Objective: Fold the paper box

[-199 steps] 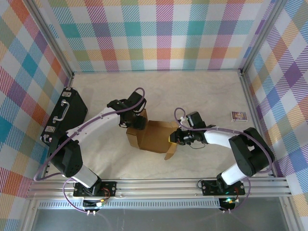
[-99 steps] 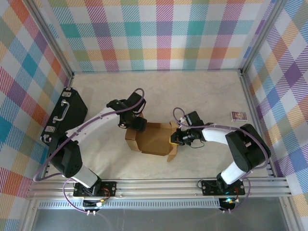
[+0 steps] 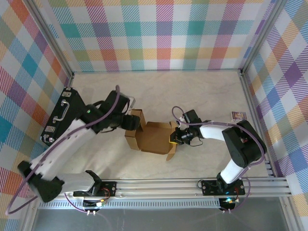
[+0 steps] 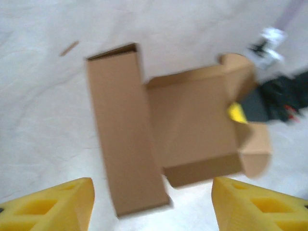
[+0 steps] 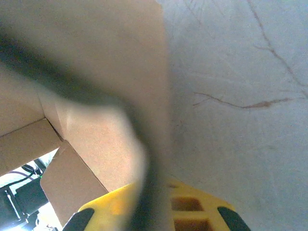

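The paper box lies near the middle of the worktop as a half-formed tray, its open side facing up. Its long axis runs left to right in the overhead view, dipping a little toward the near edge on the right. A long side panel hangs off its left end, and smaller flaps splay out at the right corners. The left gripper is rising high above that left panel. Its arm sweeps up from the near left corner and bends inward, so the gripper points toward the box. Its yellow fingers stand wide apart in the left wrist view, with nothing between them. The right arm folds back from its base and stretches its forearm leftward and low. The right gripper is clamped on the box's right-hand wall, one yellow tip showing inside the tray. In the right wrist view the cardboard is so close that it blurs, and a dark smear covers part of the yellow finger. The left wrist view is also soft with blur, so the fold lines at the far corner are hard to read.
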